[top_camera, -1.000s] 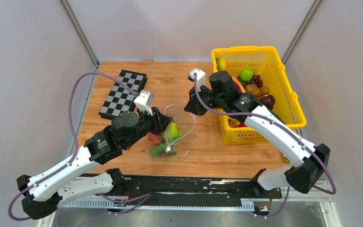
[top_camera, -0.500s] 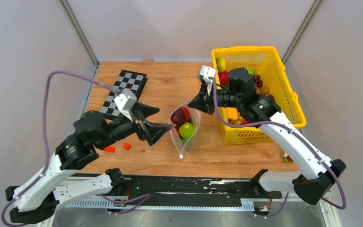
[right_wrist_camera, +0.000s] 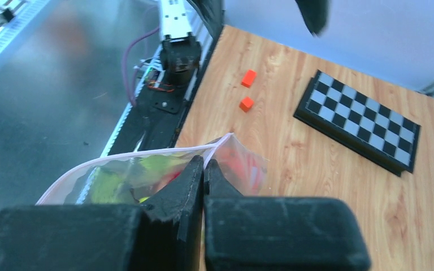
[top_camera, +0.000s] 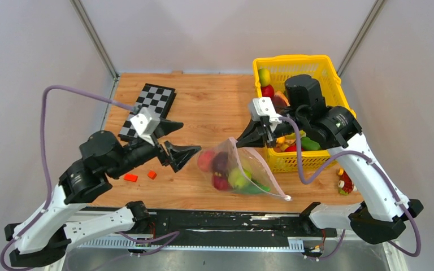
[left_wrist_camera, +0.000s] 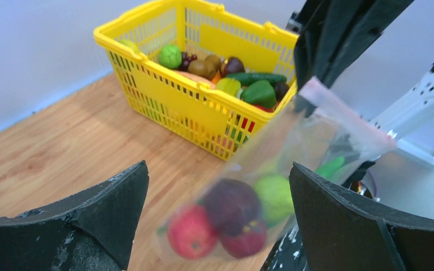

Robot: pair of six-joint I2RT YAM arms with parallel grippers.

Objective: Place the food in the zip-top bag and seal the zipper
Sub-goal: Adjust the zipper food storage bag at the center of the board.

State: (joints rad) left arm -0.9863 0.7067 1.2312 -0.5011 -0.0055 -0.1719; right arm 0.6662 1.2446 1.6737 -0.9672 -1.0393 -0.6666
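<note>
The clear zip-top bag [top_camera: 243, 169] hangs tilted above the table. My right gripper [top_camera: 239, 141] is shut on its upper corner, pinching the pinkish zipper [top_camera: 261, 170] strip. Food shows through the plastic: a red apple [top_camera: 205, 160], a dark purple fruit [top_camera: 220, 162], a green fruit [top_camera: 237, 178] and a long green piece [top_camera: 258, 188]. My left gripper [top_camera: 179, 140] stands open just left of the bag, holding nothing. In the left wrist view the bag [left_wrist_camera: 294, 141] hangs between and beyond the wide fingers [left_wrist_camera: 113, 209], blurred. The right wrist view shows the jaws closed on the zipper [right_wrist_camera: 135, 155] edge.
A yellow mesh basket [top_camera: 347, 113] full of toy fruit stands at the back right, close behind my right arm. A folded chessboard [top_camera: 147, 110] lies at the back left. Two small orange-red blocks [top_camera: 130, 177] lie under my left arm. A small toy [top_camera: 344, 182] lies in front of the basket.
My left gripper opened and drew back to the left, away from the bag. My right gripper carried the bag right and toward the front, so it now hangs tilted.
</note>
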